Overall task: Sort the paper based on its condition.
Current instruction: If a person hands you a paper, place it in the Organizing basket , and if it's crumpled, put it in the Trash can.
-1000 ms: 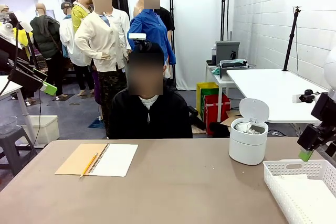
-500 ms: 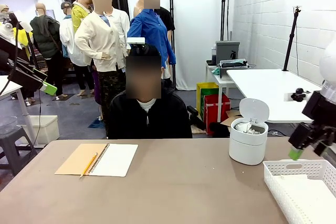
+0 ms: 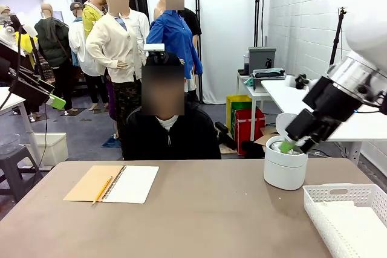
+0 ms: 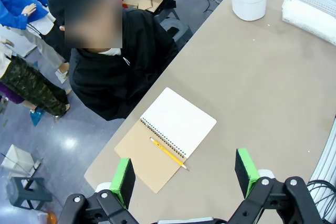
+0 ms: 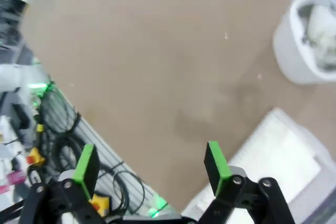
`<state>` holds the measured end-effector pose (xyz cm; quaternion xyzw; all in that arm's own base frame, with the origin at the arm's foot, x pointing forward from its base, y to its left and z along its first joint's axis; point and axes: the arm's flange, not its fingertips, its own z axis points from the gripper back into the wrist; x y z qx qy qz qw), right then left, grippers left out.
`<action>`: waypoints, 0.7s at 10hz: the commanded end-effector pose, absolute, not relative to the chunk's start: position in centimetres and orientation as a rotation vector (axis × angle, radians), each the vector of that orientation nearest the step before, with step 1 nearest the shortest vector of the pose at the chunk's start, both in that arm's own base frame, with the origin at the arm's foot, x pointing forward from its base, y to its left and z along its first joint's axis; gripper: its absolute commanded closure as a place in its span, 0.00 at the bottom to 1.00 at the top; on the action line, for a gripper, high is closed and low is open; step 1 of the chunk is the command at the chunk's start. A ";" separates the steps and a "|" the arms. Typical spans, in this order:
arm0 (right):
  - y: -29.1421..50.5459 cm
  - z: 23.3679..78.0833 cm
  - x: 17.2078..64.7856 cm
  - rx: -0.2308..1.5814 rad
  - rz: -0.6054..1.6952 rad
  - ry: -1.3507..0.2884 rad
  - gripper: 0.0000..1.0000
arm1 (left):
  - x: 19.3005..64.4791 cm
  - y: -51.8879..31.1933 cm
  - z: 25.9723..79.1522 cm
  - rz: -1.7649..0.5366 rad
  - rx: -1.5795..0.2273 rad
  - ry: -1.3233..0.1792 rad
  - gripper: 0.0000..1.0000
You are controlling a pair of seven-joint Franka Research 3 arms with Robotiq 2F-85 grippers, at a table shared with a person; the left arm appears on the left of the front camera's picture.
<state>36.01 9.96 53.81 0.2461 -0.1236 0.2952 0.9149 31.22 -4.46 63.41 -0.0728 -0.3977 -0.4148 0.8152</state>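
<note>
Your right gripper (image 3: 289, 145) hangs wide open and empty above the table, on the near side of the bin (image 3: 285, 170) near the table's (image 3: 199, 209) far right edge. Crumpled paper (image 5: 321, 22) lies in it. Your left gripper (image 4: 184, 174) is wide open, empty.

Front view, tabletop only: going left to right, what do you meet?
Pencil lying on the brown cover → open spiral notebook → white bin with its lid up → white slotted basket at the right edge.
</note>
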 end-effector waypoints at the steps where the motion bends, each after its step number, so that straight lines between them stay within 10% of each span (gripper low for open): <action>1: 12.2 54.4 39.2 0.575 0.700 -0.346 0.00 | 31.2 -4.5 63.4 -0.874 -0.145 -0.849 0.00; 7: 18.3 60.5 40.1 0.548 0.847 -0.658 0.00 | 31.2 -4.5 63.4 -0.874 -0.145 -0.849 0.00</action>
